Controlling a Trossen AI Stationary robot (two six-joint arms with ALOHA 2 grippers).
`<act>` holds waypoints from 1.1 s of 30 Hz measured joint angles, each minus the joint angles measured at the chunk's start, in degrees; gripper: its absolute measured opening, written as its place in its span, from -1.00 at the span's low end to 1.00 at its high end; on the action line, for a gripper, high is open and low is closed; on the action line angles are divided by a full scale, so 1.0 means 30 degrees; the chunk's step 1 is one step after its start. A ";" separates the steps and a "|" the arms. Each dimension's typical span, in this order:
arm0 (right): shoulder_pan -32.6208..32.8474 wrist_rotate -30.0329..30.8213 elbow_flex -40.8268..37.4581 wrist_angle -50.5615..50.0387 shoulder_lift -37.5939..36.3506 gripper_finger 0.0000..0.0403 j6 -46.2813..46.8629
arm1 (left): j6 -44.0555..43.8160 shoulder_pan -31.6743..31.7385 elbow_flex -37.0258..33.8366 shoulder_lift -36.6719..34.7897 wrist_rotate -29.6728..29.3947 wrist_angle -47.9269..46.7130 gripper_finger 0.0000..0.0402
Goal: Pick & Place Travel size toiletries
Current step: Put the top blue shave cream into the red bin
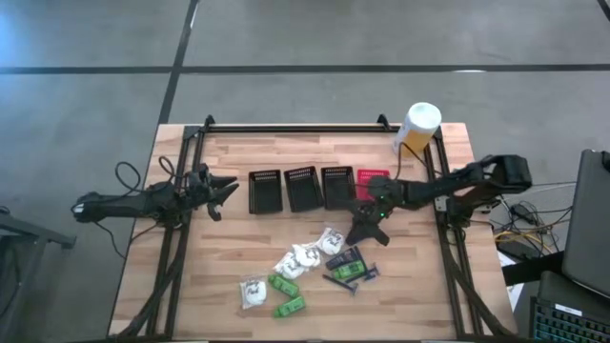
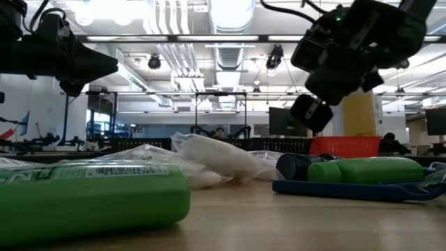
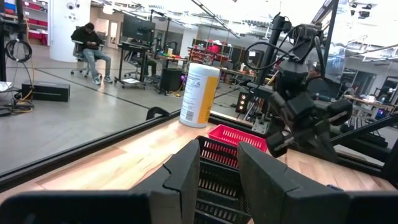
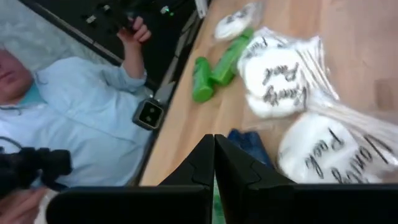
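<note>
Several travel size toiletries (image 1: 310,269) lie loose mid-bench, front of four baskets (image 1: 313,187): white wrapped lumps (image 4: 280,78) lettered, apparently, "Pack"; green bottles (image 4: 214,68); a dark bottle and dark razors. Right gripper (image 1: 363,229) hovers above them, fingers pressed together, empty. Left gripper (image 1: 227,191) waits at bench's left edge, fingers slightly apart, empty.

High view looks straight down on the whole tabletop (image 1: 229,276); low view sits at tabletop level, close behind a green bottle (image 2: 90,199), facing the room; wrist views look forward along each arm (the right overlaps the high view's toiletries, the left its red basket (image 3: 239,137)).
</note>
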 joint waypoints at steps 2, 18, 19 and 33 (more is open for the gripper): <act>0.0226 -0.0001 0.0399 0.0017 0.0299 -0.96 -0.0370 | 0.0000 0.0000 0.0000 0.0000 0.0012 0.0000 -0.43; 0.1838 -0.0678 0.1284 -0.0801 0.0279 -0.96 -0.2302 | 0.0074 0.0000 0.0000 0.0007 0.0034 -0.0015 -0.43; 0.2004 -0.1079 0.1282 -0.0801 0.0279 -0.96 -0.2398 | 0.0132 0.0000 0.0000 0.0007 0.0034 -0.0020 -0.43; 0.2395 0.0828 0.1299 -0.0778 0.0276 -0.75 0.0372 | 0.0160 0.0000 0.0000 0.0007 -0.0025 -0.0022 -0.43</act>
